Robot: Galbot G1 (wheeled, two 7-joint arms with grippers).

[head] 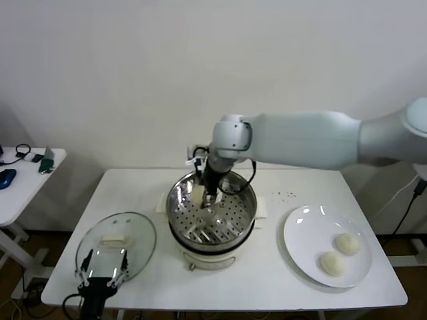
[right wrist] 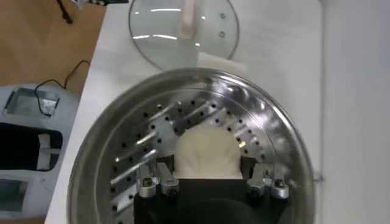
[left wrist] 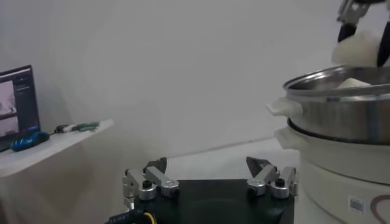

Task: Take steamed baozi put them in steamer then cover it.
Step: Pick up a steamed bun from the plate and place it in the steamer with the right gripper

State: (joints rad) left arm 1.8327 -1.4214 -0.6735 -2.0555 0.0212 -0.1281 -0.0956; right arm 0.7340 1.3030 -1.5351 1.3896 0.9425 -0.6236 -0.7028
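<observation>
The steamer (head: 248,200) stands mid-table, a shiny steel pot with a perforated floor (right wrist: 140,140) on a white base (left wrist: 341,164). My right gripper (head: 210,198) reaches down over it, shut on a cream-white baozi (right wrist: 207,151) just above the rim. In the left wrist view that held baozi (left wrist: 361,49) hangs over the rim. Two more baozi (head: 347,243) (head: 332,263) lie on the white plate (head: 303,233). The glass cover (head: 117,243) rests flat at front left. My left gripper (head: 103,275) (left wrist: 207,164) hovers open at its near edge.
A small side table (head: 27,177) with a blue mouse and cables stands to the left, with a monitor (left wrist: 15,103) on it. Crumbs lie behind the plate (head: 288,195). The plate sits close to the table's right front edge.
</observation>
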